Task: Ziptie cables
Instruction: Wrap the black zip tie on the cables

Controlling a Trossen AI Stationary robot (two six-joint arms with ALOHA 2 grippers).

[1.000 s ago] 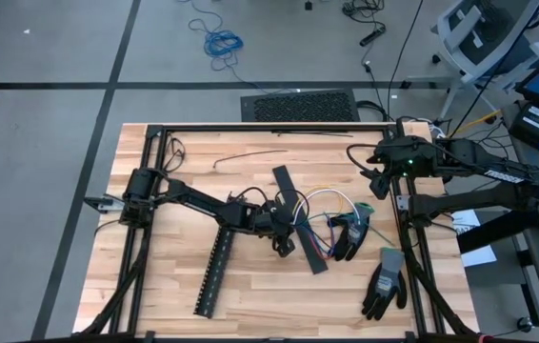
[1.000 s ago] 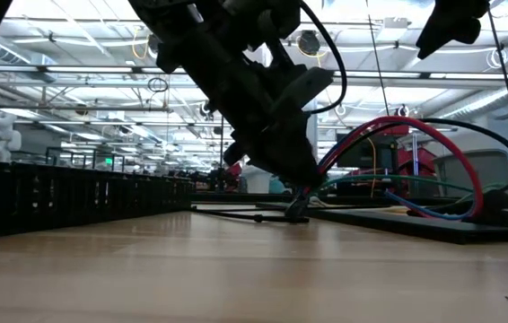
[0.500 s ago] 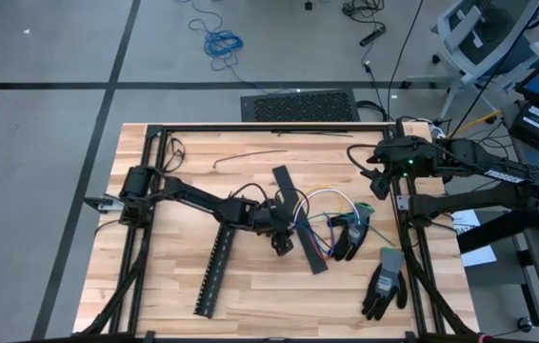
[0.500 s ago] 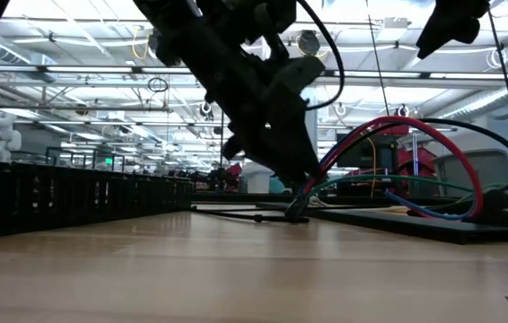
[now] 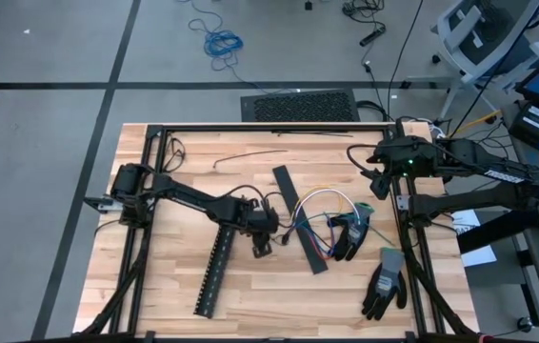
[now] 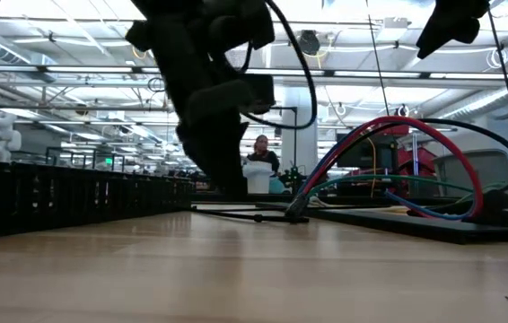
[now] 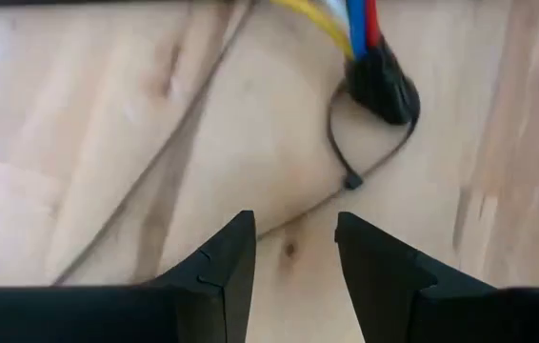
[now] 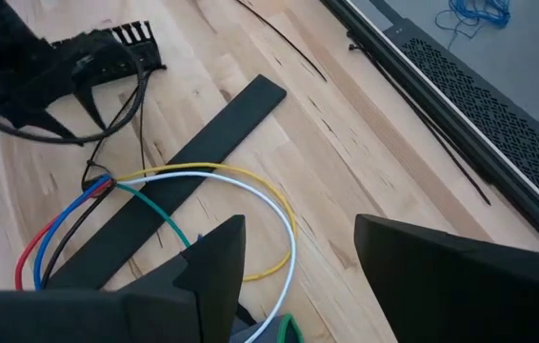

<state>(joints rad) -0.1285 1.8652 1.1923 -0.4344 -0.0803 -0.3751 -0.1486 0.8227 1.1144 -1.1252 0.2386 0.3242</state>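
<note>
Cables (image 7: 363, 21) lie just beyond the left gripper (image 7: 293, 250), parted and empty.

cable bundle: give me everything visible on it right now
The loose bundle of thin multicoloured cables lies on the wooden table right of centre, arching in open loops over the flat black strip. Yellow, white, green, blue and red strands show in the right wrist view. At one end the strands gather into a dark sleeve ringed by a thin black zip tie hanging in a loose loop. The open left gripper sits just short of it, not touching.
</note>
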